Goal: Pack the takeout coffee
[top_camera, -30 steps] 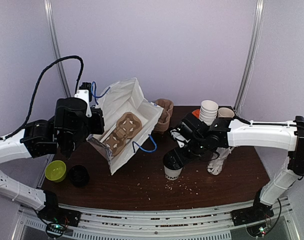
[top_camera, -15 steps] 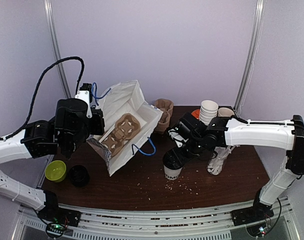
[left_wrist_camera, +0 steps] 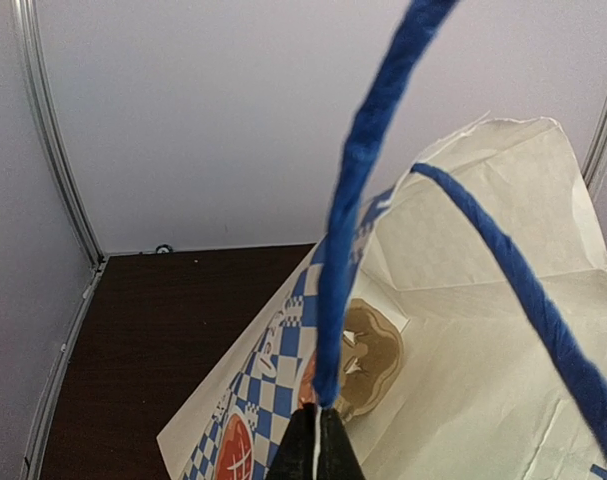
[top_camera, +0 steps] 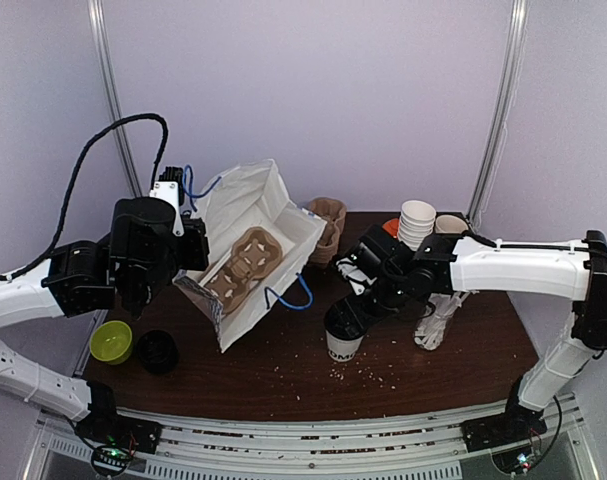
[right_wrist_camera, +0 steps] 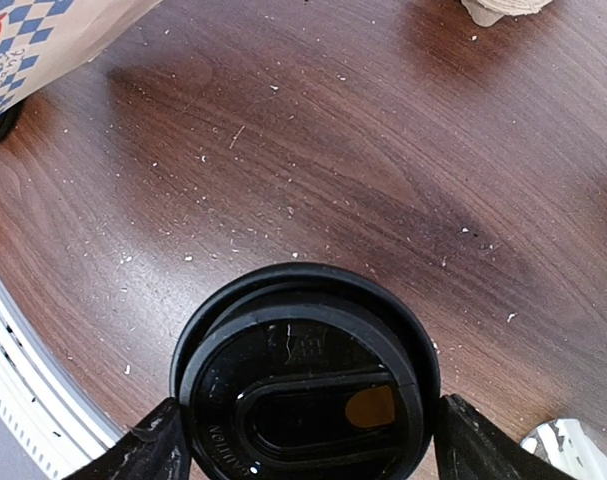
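On the dark desk (top_camera: 453, 350), the checked paper bag (top_camera: 245, 200) is held tipped open by the left end effector (left_wrist_camera: 318, 450), pressed together on its blue handle (left_wrist_camera: 353, 200). The pulp carrier tray (top_camera: 245, 262) is seen lying inside. Just right of the bag's mouth, the lidded cup (top_camera: 345, 335) is stood upright, directly beneath the right end effector (right_wrist_camera: 313, 445), whose fingers (right_wrist_camera: 153, 450) are set against opposite sides of the lid. The right arm is judged the nearer.

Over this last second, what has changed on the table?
The right jaws closed in on the coffee cup and now hug its dark lid on both sides; the cup hardly shifted. The left jaws stayed pinched on the blue handle, holding the paper bag tilted open with the pulp tray inside.
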